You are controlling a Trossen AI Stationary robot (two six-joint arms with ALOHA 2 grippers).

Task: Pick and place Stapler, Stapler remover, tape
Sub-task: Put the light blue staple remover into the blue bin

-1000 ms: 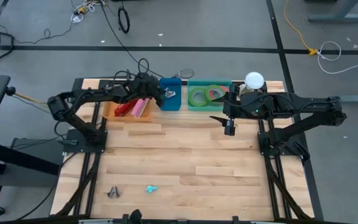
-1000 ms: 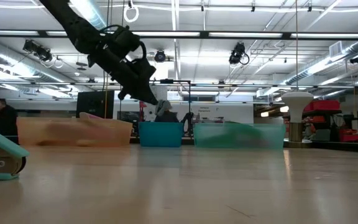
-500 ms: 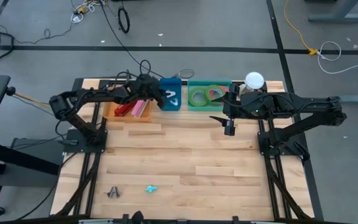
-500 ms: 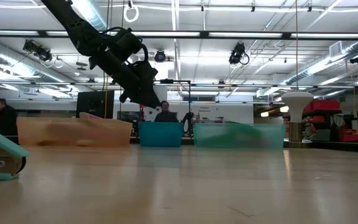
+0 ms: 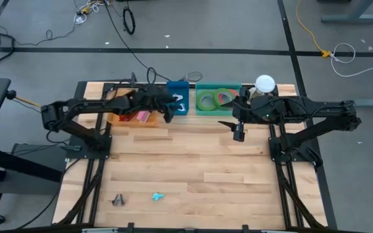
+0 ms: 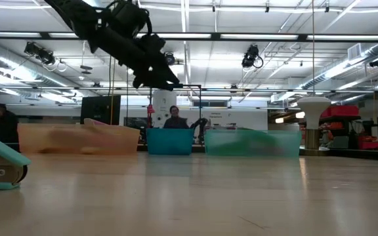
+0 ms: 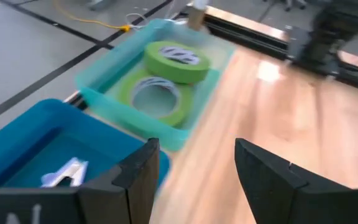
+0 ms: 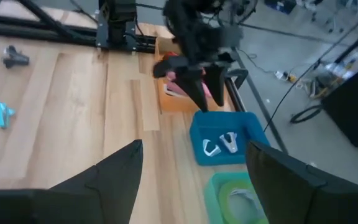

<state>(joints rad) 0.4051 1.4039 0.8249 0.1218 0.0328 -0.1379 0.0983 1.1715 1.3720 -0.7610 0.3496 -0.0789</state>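
My left gripper (image 7: 194, 174) is open with nothing between its fingers; it hangs above the near left corner of the blue bin (image 5: 179, 107), clear of it in the low view (image 6: 157, 73). Two pale stapler removers (image 8: 219, 144) lie on the blue bin's floor. Beside it, the green bin (image 5: 204, 111) holds green tape rolls (image 7: 157, 96) and a red-pink one (image 5: 224, 97). Red and pink staplers (image 5: 140, 116) lie in the orange bin (image 5: 116, 118). My right gripper (image 5: 238, 134) waits open above the table near the green bin's near right corner.
A grey stapler remover (image 5: 118, 200) and a teal one (image 5: 158, 196) lie on the wood near the table's front left. A white round lamp (image 5: 265, 83) stands at the back right. Bare wood spreads between the bins and the near edge.
My left gripper has opened over the blue bin and let go of a pale stapler remover, which has dropped into the bin. The gripper has then risen and drawn back a little toward the table's near edge.
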